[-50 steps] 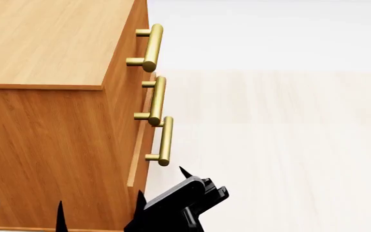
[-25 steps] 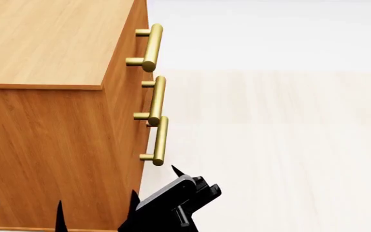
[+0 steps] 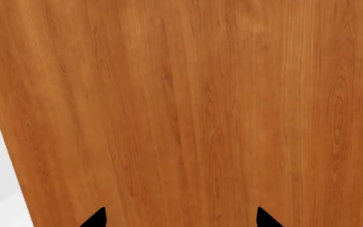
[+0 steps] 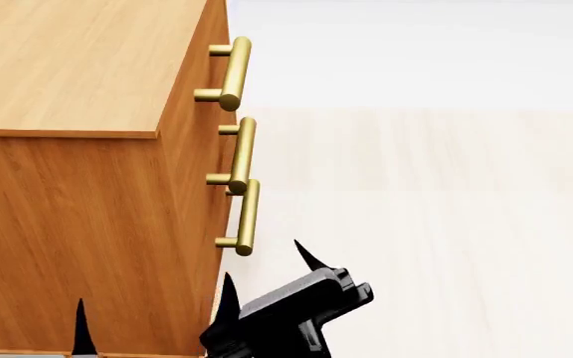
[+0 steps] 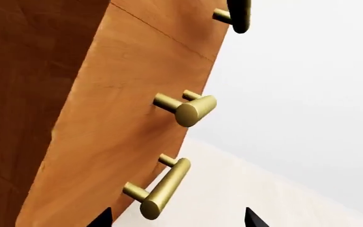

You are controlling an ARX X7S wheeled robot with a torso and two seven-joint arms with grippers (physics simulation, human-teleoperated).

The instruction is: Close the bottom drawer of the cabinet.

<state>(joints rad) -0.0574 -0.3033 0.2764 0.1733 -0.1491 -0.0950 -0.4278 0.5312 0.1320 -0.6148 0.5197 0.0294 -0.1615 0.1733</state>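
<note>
The cabinet (image 4: pixel 77 224) fills the left of the head view, with three brass bar handles down its front edge. The bottom drawer (image 4: pixel 214 257) sits in line with the two drawers above it, and its handle (image 4: pixel 248 216) is the lowest. My right gripper (image 4: pixel 263 261) is open and empty, just below and right of that handle, not touching it. In the right wrist view the bottom drawer front (image 5: pixel 87 179) looks flush, and its handle (image 5: pixel 162 189) lies just ahead of the right gripper (image 5: pixel 176 220). My left gripper (image 4: pixel 26 317) is open beside the cabinet's side wall (image 3: pixel 188 109).
Pale wood-look floor (image 4: pixel 436 224) spreads to the right of the cabinet. The cabinet's flat top (image 4: pixel 77 60) is at the upper left. The middle handle (image 5: pixel 191 106) and top handle (image 5: pixel 235 14) stand above the lowest one.
The bottom drawer slid in until level with the others. My right gripper followed it left, then drew back up and right. The left gripper's tips rose slightly.
</note>
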